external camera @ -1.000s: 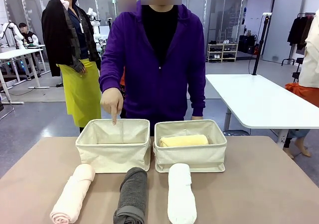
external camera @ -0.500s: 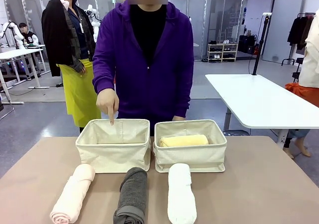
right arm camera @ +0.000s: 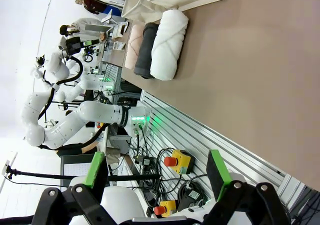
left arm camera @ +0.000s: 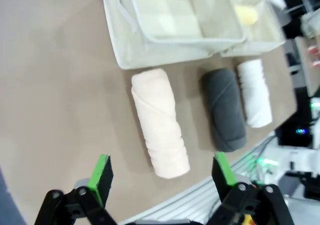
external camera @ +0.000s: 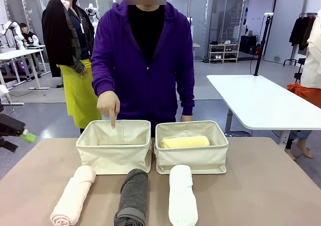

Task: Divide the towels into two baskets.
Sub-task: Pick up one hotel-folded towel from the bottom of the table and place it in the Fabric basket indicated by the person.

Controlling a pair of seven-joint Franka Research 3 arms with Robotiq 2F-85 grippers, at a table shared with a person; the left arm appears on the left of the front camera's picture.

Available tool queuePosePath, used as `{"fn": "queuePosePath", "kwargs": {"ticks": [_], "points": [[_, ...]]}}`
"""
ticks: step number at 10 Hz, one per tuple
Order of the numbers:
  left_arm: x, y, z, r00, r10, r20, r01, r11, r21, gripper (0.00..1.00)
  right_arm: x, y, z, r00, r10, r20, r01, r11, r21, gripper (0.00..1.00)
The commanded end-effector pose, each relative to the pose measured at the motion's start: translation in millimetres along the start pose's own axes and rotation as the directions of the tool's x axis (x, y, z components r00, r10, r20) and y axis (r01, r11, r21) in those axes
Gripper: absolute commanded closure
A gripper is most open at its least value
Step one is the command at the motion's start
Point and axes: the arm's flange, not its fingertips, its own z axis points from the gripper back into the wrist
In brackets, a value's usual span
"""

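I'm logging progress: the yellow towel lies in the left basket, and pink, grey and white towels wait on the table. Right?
No: the front view shows the yellow towel in the right basket, not the left basket. The pink towel, grey towel and white towel wait on the table.

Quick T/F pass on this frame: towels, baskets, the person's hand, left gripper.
1. The person's hand points down at the left basket. True.
2. The yellow towel lies in the right basket. True.
3. The pink towel is inside the left basket. False: it lies on the table in front of it.
4. The left gripper is shut on the grey towel. False: its jaws stand open, holding nothing; the grey towel lies on the table.
5. The white towel stands upright. False: it lies flat in front of the right basket.
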Motion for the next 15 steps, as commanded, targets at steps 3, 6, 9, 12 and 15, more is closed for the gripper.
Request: {"fn": "queuePosePath", "kwargs": {"ticks": [3, 6, 9, 12, 15], "points": [[-51, -20, -63, 0.988, -0.064, -0.138, 0.083, 0.987, 0.136, 0.0, 2, 2, 0, 1.0, 0.02, 0.009, -0.021, 1.0, 0.006, 0.0], [-63, -32, -99, 0.98, -0.061, -0.191, 0.096, 0.98, 0.176, 0.0, 2, 2, 0, 1.0, 0.02, 0.009, -0.021, 1.0, 0.006, 0.0], [-76, -36, -135, 0.963, -0.064, -0.261, 0.12, 0.972, 0.204, 0.0, 2, 2, 0, 1.0, 0.02, 0.009, -0.021, 1.0, 0.006, 0.0], [-81, -35, -159, 0.953, -0.064, -0.296, 0.141, 0.958, 0.249, 0.0, 2, 2, 0, 1.0, 0.02, 0.009, -0.021, 1.0, 0.006, 0.0], [-82, -35, -184, 0.955, -0.031, -0.295, 0.103, 0.967, 0.232, 0.0, 2, 2, 0, 1.0, 0.02, 0.009, -0.021, 1.0, 0.006, 0.0]]}}
